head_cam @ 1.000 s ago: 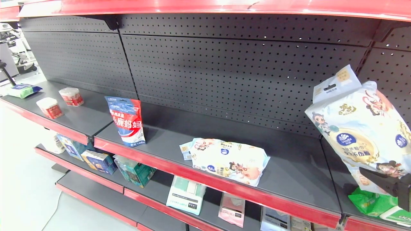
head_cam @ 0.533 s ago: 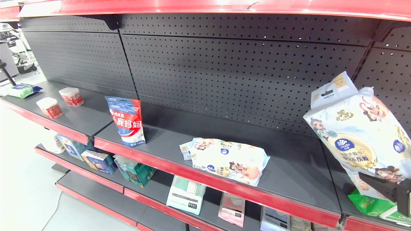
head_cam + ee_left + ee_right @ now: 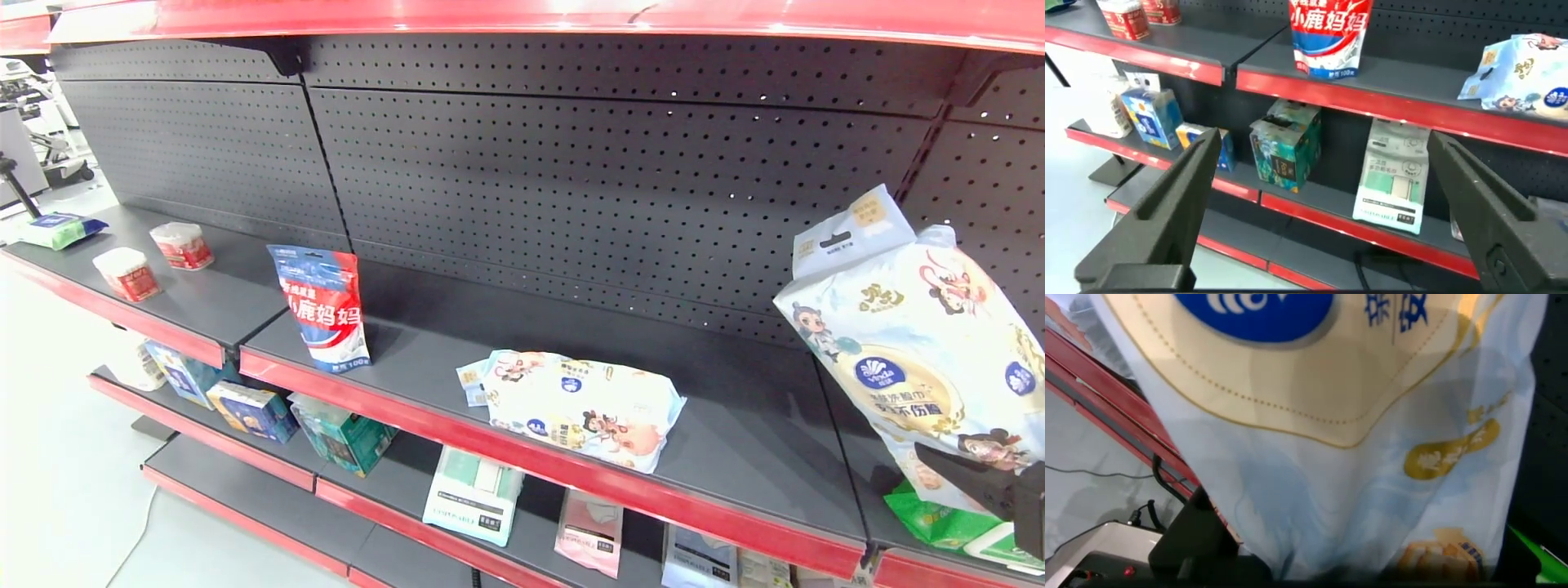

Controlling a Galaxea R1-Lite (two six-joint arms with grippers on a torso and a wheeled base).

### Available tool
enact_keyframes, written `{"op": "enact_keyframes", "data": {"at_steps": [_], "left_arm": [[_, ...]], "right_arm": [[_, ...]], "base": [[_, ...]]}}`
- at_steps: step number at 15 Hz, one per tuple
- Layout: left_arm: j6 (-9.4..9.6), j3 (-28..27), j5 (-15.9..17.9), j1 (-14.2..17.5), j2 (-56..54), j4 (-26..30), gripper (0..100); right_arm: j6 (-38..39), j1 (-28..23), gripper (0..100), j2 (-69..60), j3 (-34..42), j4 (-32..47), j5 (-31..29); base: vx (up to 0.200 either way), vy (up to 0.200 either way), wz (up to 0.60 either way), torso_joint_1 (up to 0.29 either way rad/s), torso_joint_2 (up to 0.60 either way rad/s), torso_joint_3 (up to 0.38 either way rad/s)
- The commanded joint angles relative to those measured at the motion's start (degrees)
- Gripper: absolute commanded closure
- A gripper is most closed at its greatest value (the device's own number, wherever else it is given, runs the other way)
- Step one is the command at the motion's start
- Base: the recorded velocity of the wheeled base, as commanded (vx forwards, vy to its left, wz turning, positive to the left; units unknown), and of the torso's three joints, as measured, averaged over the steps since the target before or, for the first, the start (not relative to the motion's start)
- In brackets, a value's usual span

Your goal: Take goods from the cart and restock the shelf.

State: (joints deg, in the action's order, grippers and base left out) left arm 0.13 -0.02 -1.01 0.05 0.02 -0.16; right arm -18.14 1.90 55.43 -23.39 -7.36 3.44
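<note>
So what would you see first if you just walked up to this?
The big white cartoon pack, held up tilted at the right by the right gripper. Next, a matching pack lying flat on the shelf by its red front edge, and a red and blue pouch standing upright farther left.

Shelf boards (image 3: 718, 425) and perforated back panel (image 3: 612, 163) look matt black painted metal, front edge strips (image 3: 531, 461) glossy red, held tissue pack (image 3: 914, 351), flat pack (image 3: 584, 408) and standing pouch (image 3: 322, 306) glossy crinkly plastic film, lower boxes (image 3: 253, 411) printed cardboard, left gripper (image 3: 1324, 137) fingers (image 3: 1167, 212) smooth matt black.
</note>
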Motion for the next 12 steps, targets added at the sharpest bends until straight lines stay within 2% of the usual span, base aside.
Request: {"op": "enact_keyframes", "data": {"at_steps": [1, 5, 8, 10, 12], "left_arm": [[0.04, 0.02, -0.04, 0.04, -0.02, -0.02, 0], [0.04, 0.02, -0.04, 0.04, -0.02, -0.02, 0], [0.04, 0.02, -0.04, 0.04, -0.02, -0.02, 0], [0.04, 0.02, -0.04, 0.04, -0.02, -0.02, 0], [0.04, 0.02, -0.04, 0.04, -0.02, -0.02, 0]], "right_arm": [[-0.58, 0.03, 100, 0.47, -0.16, -0.11, -0.01], [-2.43, 0.12, 100, 5.48, -2.53, -0.11, 0.17], [-2.51, 2.84, 100, 11.98, -5.87, -0.72, 0.08], [-3.39, 3.28, 100, 17.69, -7.81, -3.89, 0.87], [-5.24, 3.02, 100, 25.69, -10.53, -10.22, 4.30]], "base": [[0.000, 0.000, 0.00, 0.000, 0.00, 0.000], [0.000, 0.000, 0.00, 0.000, 0.00, 0.000], [0.000, 0.000, 0.00, 0.000, 0.00, 0.000], [0.000, 0.000, 0.00, 0.000, 0.00, 0.000], [0.000, 0.000, 0.00, 0.000, 0.00, 0.000]]}}
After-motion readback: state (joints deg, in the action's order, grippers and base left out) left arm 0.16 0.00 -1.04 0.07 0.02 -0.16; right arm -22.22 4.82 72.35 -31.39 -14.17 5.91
